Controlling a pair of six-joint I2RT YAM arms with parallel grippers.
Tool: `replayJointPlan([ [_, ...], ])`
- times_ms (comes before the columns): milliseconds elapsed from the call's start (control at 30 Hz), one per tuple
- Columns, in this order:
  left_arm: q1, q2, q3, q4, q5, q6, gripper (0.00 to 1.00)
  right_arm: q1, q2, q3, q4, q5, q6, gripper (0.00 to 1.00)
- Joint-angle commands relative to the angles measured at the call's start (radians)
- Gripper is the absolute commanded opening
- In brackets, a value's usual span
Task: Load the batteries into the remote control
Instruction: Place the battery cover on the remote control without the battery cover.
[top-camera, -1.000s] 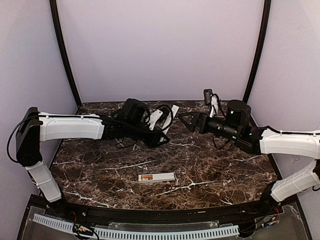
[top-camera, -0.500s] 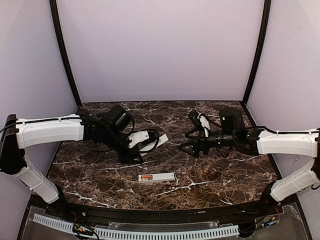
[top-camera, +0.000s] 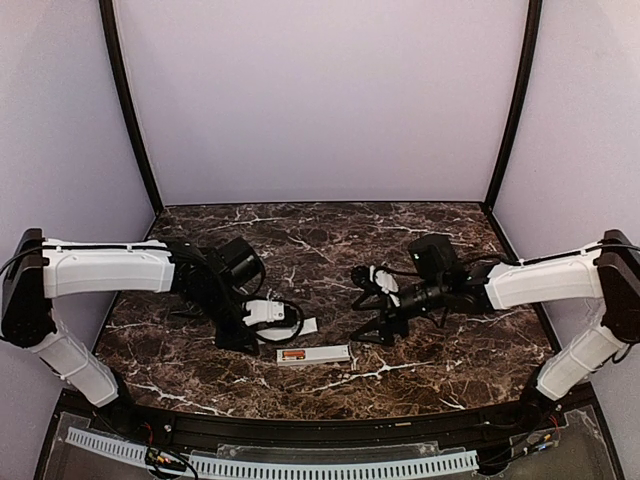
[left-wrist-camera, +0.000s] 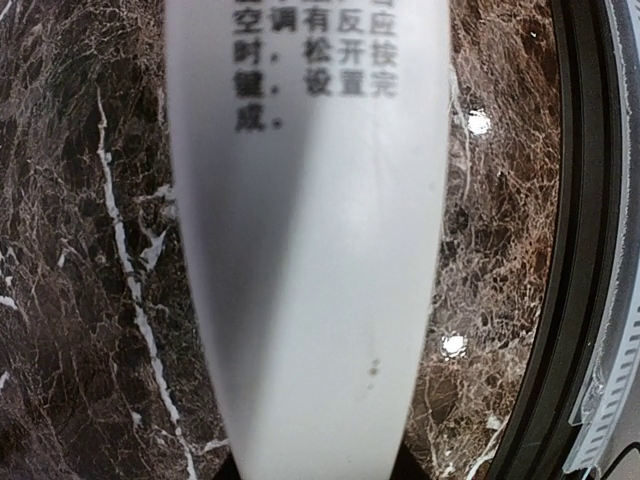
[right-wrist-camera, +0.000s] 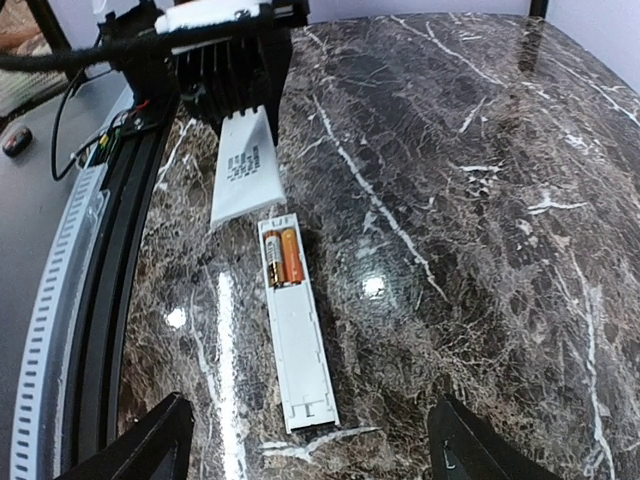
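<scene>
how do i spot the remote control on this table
On the dark marble table, look near the front edge. The remote control lies flat there, a white bar. Orange batteries sit in one end, unlike the cover strip beside it.

glossy dark marble-look table (right-wrist-camera: 450, 150) mirrors the lights; the remote control (right-wrist-camera: 300, 345) and cover strip (right-wrist-camera: 243, 170) look matt white plastic.

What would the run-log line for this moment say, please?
left pincer: holds cover strip | right pincer: open over remote control | batteries: two in uncovered recess
</scene>
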Motion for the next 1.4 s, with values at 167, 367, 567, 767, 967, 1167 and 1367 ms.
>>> replayJointPlan([
  [167, -0.032, 0.102, -0.023, 0.015, -0.049, 0.082, 0.25, 0.043, 0.142, 0.077, 0.003, -0.061, -0.175, 0.76],
  [367, -0.049, 0.149, 0.002, 0.021, -0.061, 0.087, 0.26, 0.096, 0.246, 0.163, -0.034, 0.002, -0.235, 0.72],
  [567, -0.065, 0.182, 0.008, 0.036, -0.099, 0.104, 0.27, 0.111, 0.312, 0.215, -0.056, 0.001, -0.272, 0.68],
  [767, -0.069, 0.213, 0.023, 0.046, -0.113, 0.095, 0.27, 0.116, 0.328, 0.210, -0.070, 0.005, -0.279, 0.66],
  [967, -0.068, 0.241, 0.050, 0.039, -0.136, 0.085, 0.28, 0.129, 0.353, 0.219, -0.092, 0.018, -0.282, 0.66],
  [1167, -0.071, 0.255, 0.064, 0.027, -0.144, 0.082, 0.29, 0.139, 0.386, 0.243, -0.099, 0.044, -0.276, 0.65],
  [1367, -0.080, 0.262, 0.073, 0.016, -0.152, 0.081, 0.31, 0.148, 0.412, 0.260, -0.100, 0.076, -0.275, 0.62],
])
